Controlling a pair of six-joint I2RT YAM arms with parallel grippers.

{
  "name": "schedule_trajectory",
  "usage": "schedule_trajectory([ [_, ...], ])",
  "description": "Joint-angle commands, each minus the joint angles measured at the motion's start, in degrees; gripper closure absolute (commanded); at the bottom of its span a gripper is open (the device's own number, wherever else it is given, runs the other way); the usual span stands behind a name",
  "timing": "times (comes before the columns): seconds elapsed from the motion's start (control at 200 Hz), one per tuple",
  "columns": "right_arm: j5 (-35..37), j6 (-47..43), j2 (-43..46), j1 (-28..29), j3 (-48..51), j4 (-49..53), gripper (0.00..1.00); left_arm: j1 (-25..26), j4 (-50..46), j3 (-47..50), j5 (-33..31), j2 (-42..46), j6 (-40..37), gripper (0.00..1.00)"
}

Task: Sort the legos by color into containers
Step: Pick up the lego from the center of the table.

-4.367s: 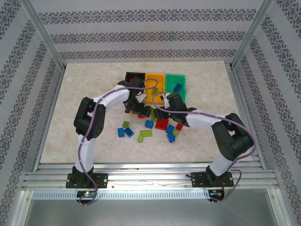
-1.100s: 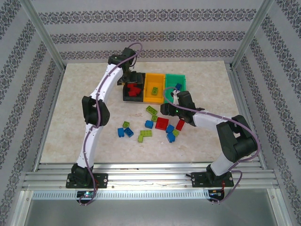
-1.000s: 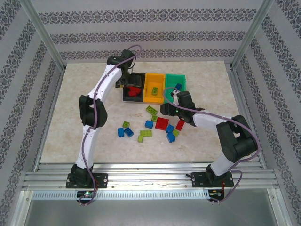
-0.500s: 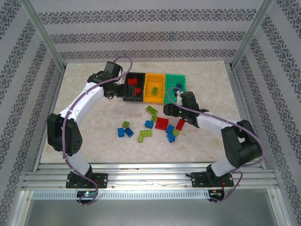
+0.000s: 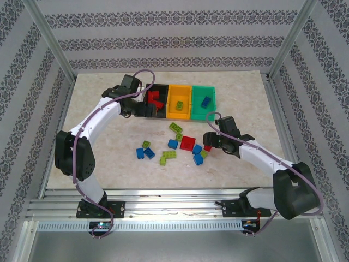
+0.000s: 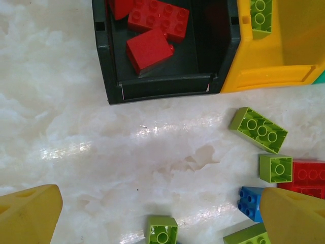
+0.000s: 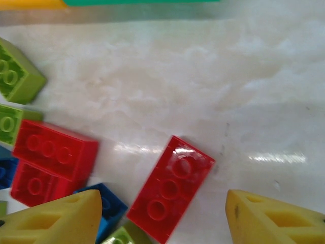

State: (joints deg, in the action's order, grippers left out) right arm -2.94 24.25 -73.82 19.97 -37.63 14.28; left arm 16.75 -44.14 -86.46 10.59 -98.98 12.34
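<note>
Red legos (image 6: 149, 50) lie inside the black bin (image 6: 104, 61), the leftmost of three containers joined in a row at the far middle of the desk (image 5: 109, 158). Beside it, the orange bin (image 6: 274, 76) holds a lime lego (image 6: 261, 15), and the green bin (image 5: 204, 87) at the right end holds a blue lego (image 5: 206, 101).

The loose legos (image 5: 188, 143), in red, blue and lime, are scattered on the desk just in front of the bins. Among them are a long lime brick (image 6: 258, 130) and a small lime one (image 6: 275, 168) near the orange bin's front corner.

The left claw (image 6: 161, 195) is released and carries nothing. Its yellow fingers (image 6: 30, 213) are spread wide above bare desk, just in front of the black bin.

The right claw (image 7: 163, 198) is also released, hanging over the right edge of the scatter. A red brick (image 7: 170, 188) lies flat and slanted on the desk between its parted fingers (image 7: 274, 218), with neither pressed against it.
</note>
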Motion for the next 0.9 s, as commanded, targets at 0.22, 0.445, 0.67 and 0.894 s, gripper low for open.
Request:
schedule_trajectory([
  [0.22,-0.4,4.5,-7.9,0.8,-0.8,-0.9,0.34,-0.6,-0.2,0.9,1.4,2.2,-1.8,0.0],
  [0.445,0.4,3.2,-15.7,1.9,-4.6,-0.6,0.41,-0.6,-0.5,1.1,0.9,1.5,-2.7,0.0],
  [0.67,-0.3,2.5,-16.7,2.6,-6.2,-0.7,0.75,-0.6,-1.2,0.1,0.7,1.0,-2.9,0.0],
  [0.894,0.2,2.0,-16.7,5.7,-11.9,0.4,0.79,-0.7,-0.9,0.3,0.0,2.1,-3.3,0.0],
])
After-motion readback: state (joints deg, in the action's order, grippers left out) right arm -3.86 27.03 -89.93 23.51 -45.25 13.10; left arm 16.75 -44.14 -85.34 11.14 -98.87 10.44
